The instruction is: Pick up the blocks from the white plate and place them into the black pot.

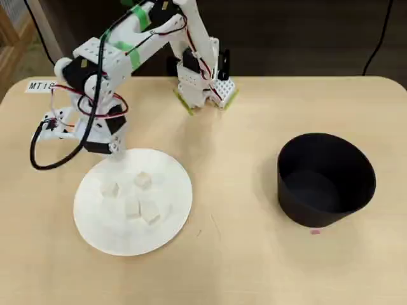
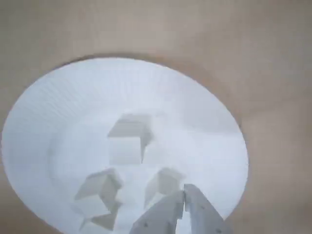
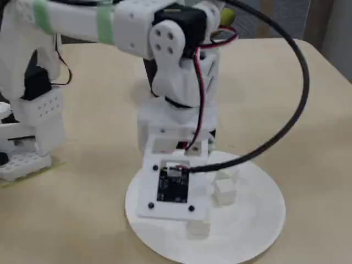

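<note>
The white plate (image 1: 95,222) lies on the left of the table in the overhead view, with several small off-white blocks (image 1: 142,180) on it. In the wrist view the plate (image 2: 58,107) fills the frame and four blocks show, the nearest one (image 2: 163,183) just ahead of the fingertips. My gripper (image 2: 184,197) enters from the bottom edge, its jaws together and empty. In the overhead view the gripper (image 1: 116,150) hangs over the plate's far-left rim. The black pot (image 1: 325,180) stands empty on the right. In the fixed view the wrist hides the fingers above the plate (image 3: 258,220).
The arm's base (image 1: 205,89) is fixed at the table's far edge. A black cable (image 1: 38,159) loops out left of the wrist. A small pink mark (image 1: 315,231) lies in front of the pot. Bare table separates plate and pot.
</note>
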Tool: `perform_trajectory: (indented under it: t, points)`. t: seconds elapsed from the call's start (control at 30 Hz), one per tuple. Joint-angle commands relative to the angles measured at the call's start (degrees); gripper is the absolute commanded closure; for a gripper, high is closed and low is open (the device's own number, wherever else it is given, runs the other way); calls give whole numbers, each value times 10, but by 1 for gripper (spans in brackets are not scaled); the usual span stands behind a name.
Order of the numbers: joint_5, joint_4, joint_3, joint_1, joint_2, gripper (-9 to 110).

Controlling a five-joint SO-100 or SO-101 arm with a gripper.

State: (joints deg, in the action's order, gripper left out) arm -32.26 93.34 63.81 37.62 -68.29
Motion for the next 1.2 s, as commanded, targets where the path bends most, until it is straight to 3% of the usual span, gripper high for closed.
perform_trajectory:
  t: [0.0,0.13,0.33,0.63,1.17]
  points:
    - [-6,4,-54,10,23,104]
    - [-1,4,-98,8,55,103]
    - [5,6,-99,0,58,79]
    - [8,10,-97,-11,78,66]
    - [35,10,-101,-16,119,65]
